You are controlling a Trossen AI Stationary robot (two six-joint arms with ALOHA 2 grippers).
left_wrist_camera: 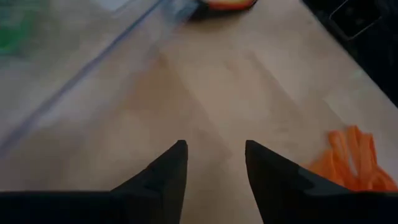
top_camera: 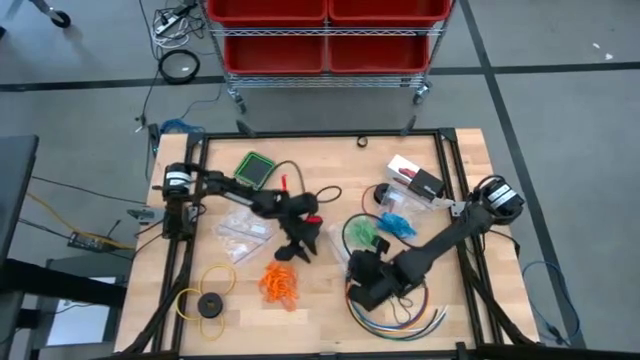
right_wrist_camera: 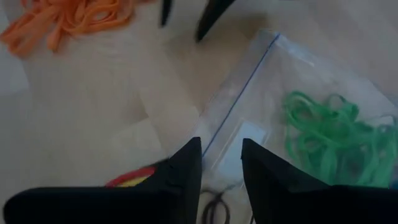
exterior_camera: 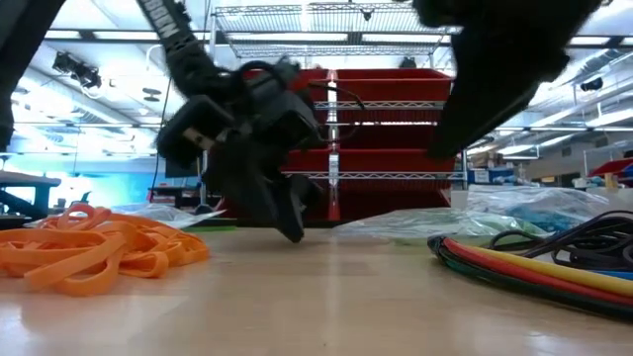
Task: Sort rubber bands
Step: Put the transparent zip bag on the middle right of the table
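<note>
In the middle of the worktop (top_camera: pixel 460 180) the sorting is under way. The worktop is the biggest thing, and the rubber bands lie on it in bunches.

The left gripper (top_camera: pixel 303 248) is held low near the middle, just above the wood. Its fingers (left_wrist_camera: pixel 163 177) are spread apart and nothing is held between them. The orange rubber bands (top_camera: pixel 281 284) lie in a heap just beside it, toward the front edge. In the left wrist view they show at one side of the fingers, not between them.

The right gripper (top_camera: pixel 362 272) is held a little to the right of the middle. Its fingers (right_wrist_camera: pixel 186 168) are also parted and empty. Under them lies the edge of a clear bag (right_wrist_camera: pixel 298 81). The green rubber bands (right_wrist_camera: pixel 329 137) can be seen through this bag, so they seem to be inside it. The blue rubber bands (top_camera: pixel 397 224) lie farther back on the right side. The long coloured cables (top_camera: pixel 400 310) curl near the front edge and should be left alone.

The step in hand is likely the picking up of the orange heap. To do it well, the left fingers should be moved sideways until the heap sits right between them. They should be kept wide open while they are lowered to the wood. Then they should be closed slowly, so that many bands are caught at once. The lift should be slow, because thin bands slip and spring away. The bag should be held still at its edge, so it does not slide.
</note>
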